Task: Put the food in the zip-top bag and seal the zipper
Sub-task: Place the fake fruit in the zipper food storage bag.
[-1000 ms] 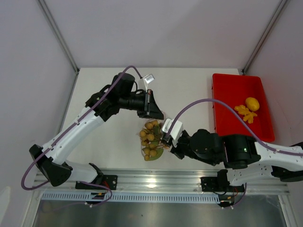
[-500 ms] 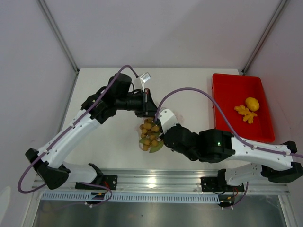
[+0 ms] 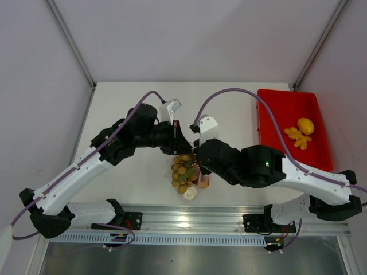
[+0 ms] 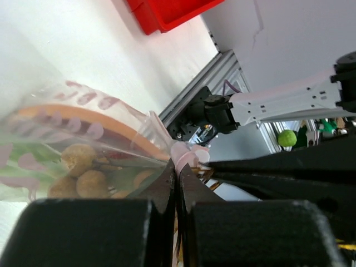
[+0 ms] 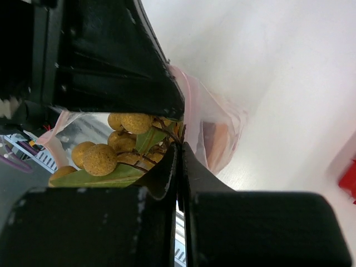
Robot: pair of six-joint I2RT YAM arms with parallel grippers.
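Observation:
The clear pink-tinted zip-top bag (image 3: 184,175) hangs between the two grippers near the table's front middle. Through it show the bunch of tan-yellow balls (image 3: 182,170), an orange slice (image 3: 203,183) and a whitish piece (image 3: 190,193). My left gripper (image 3: 179,143) is shut on the pinkish zipper strip (image 4: 186,157) at the bag's top edge. My right gripper (image 3: 195,158) is shut right beside it; the bunch's brown stems (image 5: 167,133) run into its closed jaws, with balls (image 5: 100,159) to the left and bag film (image 5: 218,130) to the right.
A red tray (image 3: 269,143) stands at the right and holds a yellow lemon (image 3: 305,125) and a yellow piece (image 3: 297,136). The tray's corner shows in the left wrist view (image 4: 167,14). An aluminium rail (image 3: 189,216) runs along the near edge.
My right arm has turned and shifted slightly farther back, still at the bag's right side, gripper still shut. My left gripper has shifted slightly down. The bag now hangs lower, showing the orange slice.

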